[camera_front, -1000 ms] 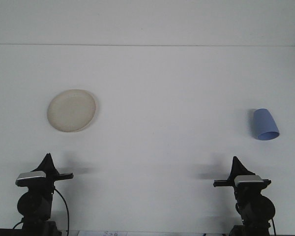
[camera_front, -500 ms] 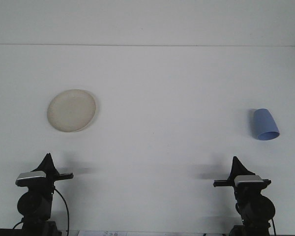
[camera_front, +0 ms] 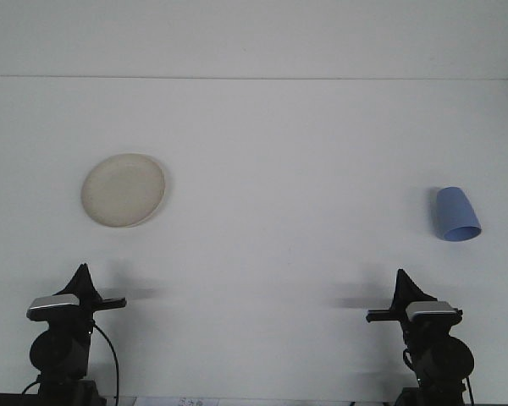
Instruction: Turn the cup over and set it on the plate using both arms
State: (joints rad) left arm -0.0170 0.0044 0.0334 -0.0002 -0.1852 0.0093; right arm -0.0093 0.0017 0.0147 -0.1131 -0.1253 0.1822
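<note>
Left gripper (camera_front: 83, 275) and right gripper (camera_front: 400, 282) stand low at the near edge of the table (camera_front: 271, 254), well apart. Both point forward, each ending in a dark tapered tip.

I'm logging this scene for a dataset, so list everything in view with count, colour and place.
round cream plate: one, cream, left side of the table, ahead of the left arm.
blue plastic cup: one, blue, right side, lying tipped with its wide mouth toward the camera.
white table: one, white, fills the view.
left end effector: one, black, bottom left, apart from the plate.
right end effector: one, black, bottom right, apart from the cup.
</note>
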